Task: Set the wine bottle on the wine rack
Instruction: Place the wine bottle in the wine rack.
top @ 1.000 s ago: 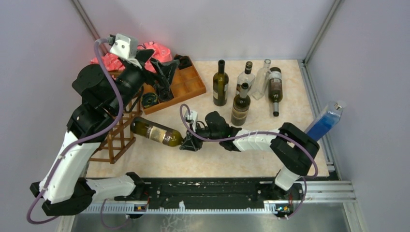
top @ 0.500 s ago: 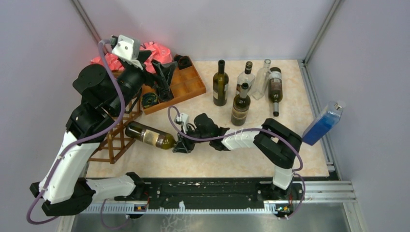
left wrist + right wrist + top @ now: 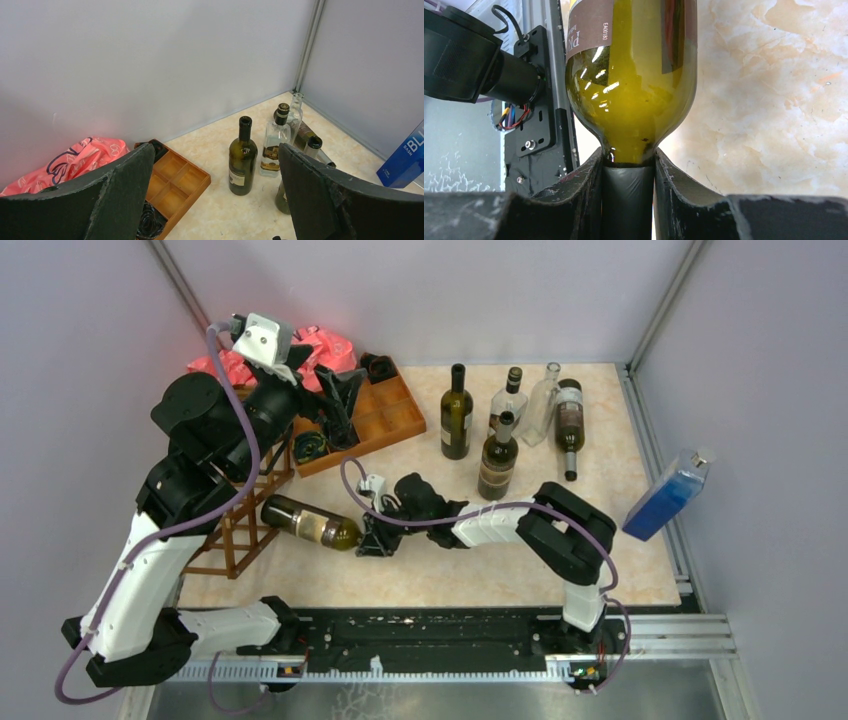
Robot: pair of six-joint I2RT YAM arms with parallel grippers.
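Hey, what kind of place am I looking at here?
Probably a robotics test cell: two arms bolted to a rail, plain panel walls, bottles and a wine rack set out as props.

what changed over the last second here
The right gripper, jaws shut on the neck of the wine bottle, carried it left, bringing its base closer to the wine rack. The right arm's elbow swung left with it. Nothing was taken hold of or let go. The left gripper stayed open and hardly moved. The standing bottles kept their places.
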